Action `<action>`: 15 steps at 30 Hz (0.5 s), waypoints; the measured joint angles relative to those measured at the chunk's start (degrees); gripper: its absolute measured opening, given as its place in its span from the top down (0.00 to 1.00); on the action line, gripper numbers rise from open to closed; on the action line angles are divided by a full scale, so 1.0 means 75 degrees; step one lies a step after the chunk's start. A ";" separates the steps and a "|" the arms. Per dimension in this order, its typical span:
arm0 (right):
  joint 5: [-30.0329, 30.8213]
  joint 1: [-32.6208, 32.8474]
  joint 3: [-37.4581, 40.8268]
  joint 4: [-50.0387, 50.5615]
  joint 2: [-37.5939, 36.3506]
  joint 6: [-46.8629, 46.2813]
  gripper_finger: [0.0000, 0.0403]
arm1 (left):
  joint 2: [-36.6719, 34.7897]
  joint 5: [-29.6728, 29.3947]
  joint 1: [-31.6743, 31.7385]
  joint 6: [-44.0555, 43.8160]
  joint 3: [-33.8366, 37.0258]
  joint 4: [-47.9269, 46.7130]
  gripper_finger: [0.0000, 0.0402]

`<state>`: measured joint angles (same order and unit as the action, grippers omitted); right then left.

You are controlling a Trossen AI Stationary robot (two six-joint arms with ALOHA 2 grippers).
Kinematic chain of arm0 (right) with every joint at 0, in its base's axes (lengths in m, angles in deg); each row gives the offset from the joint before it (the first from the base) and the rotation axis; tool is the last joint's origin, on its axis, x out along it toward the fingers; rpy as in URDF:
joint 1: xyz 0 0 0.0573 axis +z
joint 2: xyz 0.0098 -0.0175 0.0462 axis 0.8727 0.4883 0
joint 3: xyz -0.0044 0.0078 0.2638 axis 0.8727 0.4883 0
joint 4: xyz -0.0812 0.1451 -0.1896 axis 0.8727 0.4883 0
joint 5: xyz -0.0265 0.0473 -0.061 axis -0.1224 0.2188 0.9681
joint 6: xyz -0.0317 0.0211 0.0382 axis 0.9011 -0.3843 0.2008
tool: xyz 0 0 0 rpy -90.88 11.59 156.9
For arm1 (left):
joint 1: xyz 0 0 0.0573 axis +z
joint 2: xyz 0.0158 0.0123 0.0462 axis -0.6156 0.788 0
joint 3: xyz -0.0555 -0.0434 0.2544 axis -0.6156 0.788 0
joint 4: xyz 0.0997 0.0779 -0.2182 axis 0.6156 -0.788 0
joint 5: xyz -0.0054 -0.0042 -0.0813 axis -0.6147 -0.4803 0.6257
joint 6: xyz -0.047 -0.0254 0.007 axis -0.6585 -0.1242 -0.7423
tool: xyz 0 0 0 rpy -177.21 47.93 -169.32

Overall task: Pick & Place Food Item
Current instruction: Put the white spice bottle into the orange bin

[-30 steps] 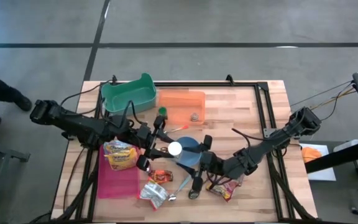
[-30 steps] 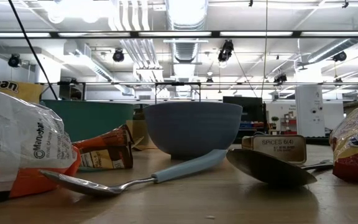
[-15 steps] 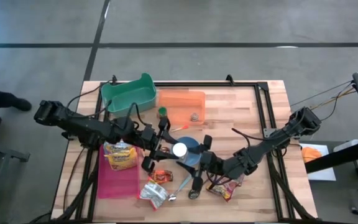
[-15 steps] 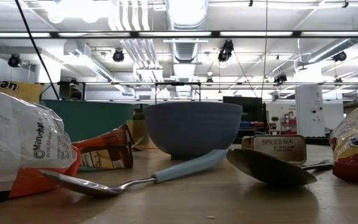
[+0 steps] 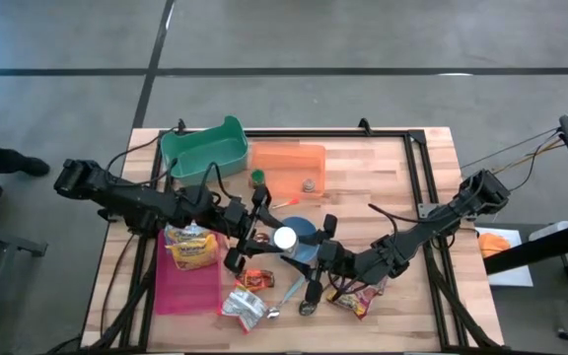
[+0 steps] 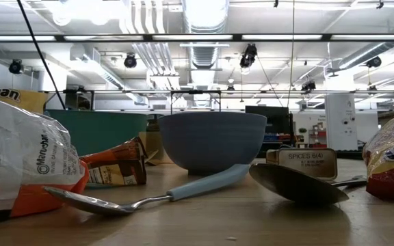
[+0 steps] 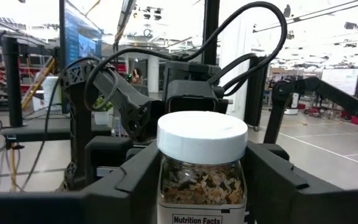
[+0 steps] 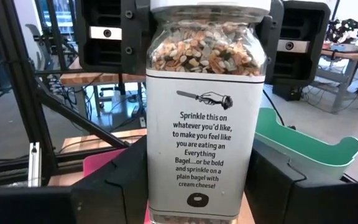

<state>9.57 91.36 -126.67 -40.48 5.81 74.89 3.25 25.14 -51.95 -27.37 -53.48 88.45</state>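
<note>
Seasoning jar (image 8: 207, 106), white-lidded, labelled "Sprinkle this on whatever you'd like… Everything Bagel", sits between both grippers above the blue bowl (image 5: 302, 237); left gripper (image 5: 261, 227) and right gripper (image 5: 316, 258) apparently both clasp it.

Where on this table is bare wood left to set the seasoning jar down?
Bare wood lies right of the orange tray, toward the black frame rail. The middle is crowded around the blue bowl: both grippers, spoons, snack packets and the pink tray.
</note>
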 joint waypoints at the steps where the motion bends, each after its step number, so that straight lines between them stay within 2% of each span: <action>1: -0.0019 0.0000 0.0000 0.0019 0.0000 0.0040 0.52 | 0.0000 0.0028 -0.0006 -0.0053 0.0000 -0.0008 0.44; 7: -0.0087 0.0015 0.0012 0.0391 0.0000 -0.0042 0.52 | -0.0144 0.0096 -0.0012 0.0001 -0.0104 -0.0609 0.26; 11: -0.0367 -0.0016 -0.0053 0.1102 0.0020 -0.0372 0.52 | -0.0276 0.0091 -0.0012 0.0050 -0.0767 -0.2645 0.20; 15: -0.0783 -0.0093 -0.0246 0.1656 0.0017 -0.0793 0.52 | -0.0199 -0.0012 -0.0012 0.0083 -0.1785 -0.5042 0.19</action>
<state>3.69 90.67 -128.51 -28.06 5.94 68.95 1.76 25.06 -52.04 -26.74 -66.86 50.64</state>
